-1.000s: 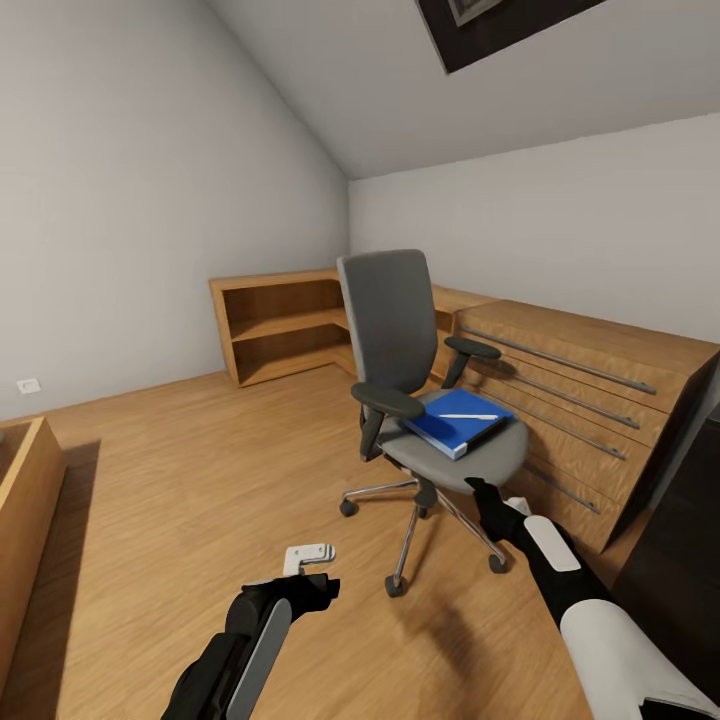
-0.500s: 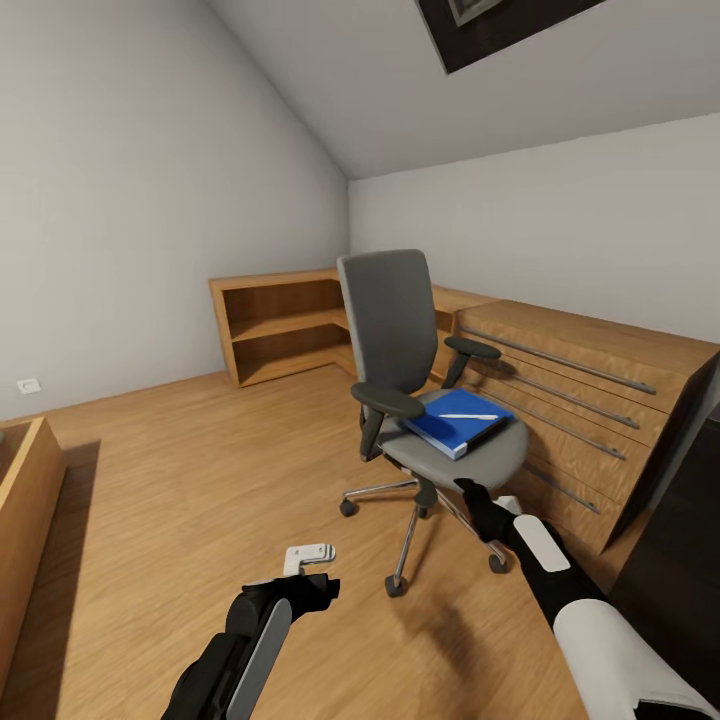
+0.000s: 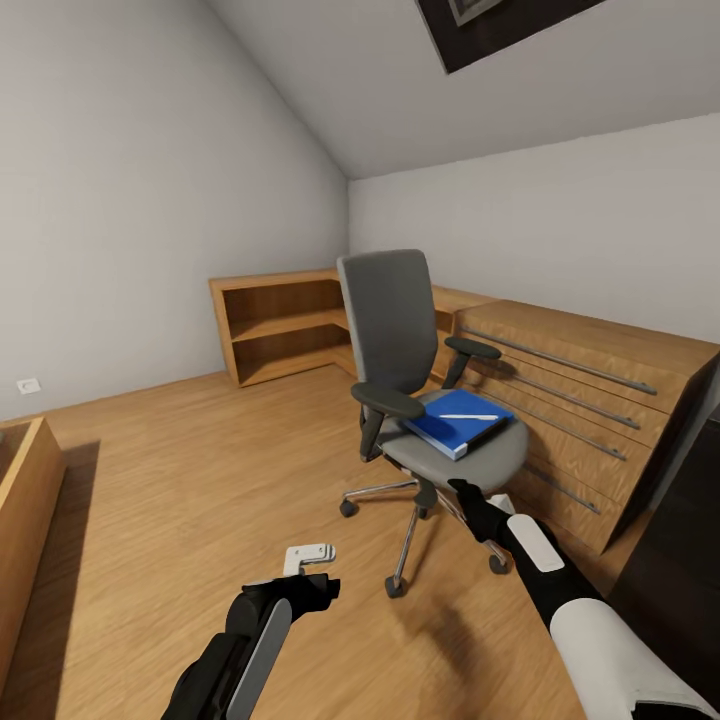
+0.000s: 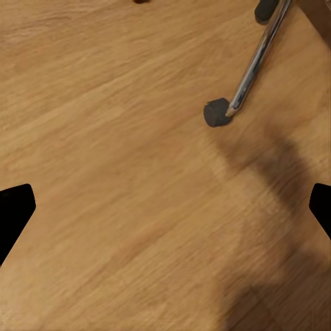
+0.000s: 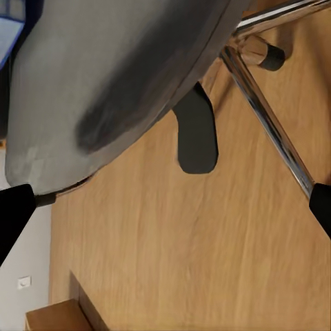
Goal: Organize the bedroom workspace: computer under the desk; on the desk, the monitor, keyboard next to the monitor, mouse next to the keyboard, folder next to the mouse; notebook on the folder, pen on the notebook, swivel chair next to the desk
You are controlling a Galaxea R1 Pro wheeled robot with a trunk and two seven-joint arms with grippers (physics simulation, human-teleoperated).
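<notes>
The swivel chair [image 3: 415, 400] stands upright on the wood floor of the bedroom [image 3: 150, 200], just beside a light wooden drawer chest. It has a grey seat and a tall grey back, black armrests and a chrome star base on dark casters. On its seat lies the folder [image 3: 455, 420], flat, bright blue, with white paper edges, its corners short of the seat's front edge. The pen [image 3: 468, 416], a slim white stick, lies flat on top of the folder, about in its middle.
</notes>
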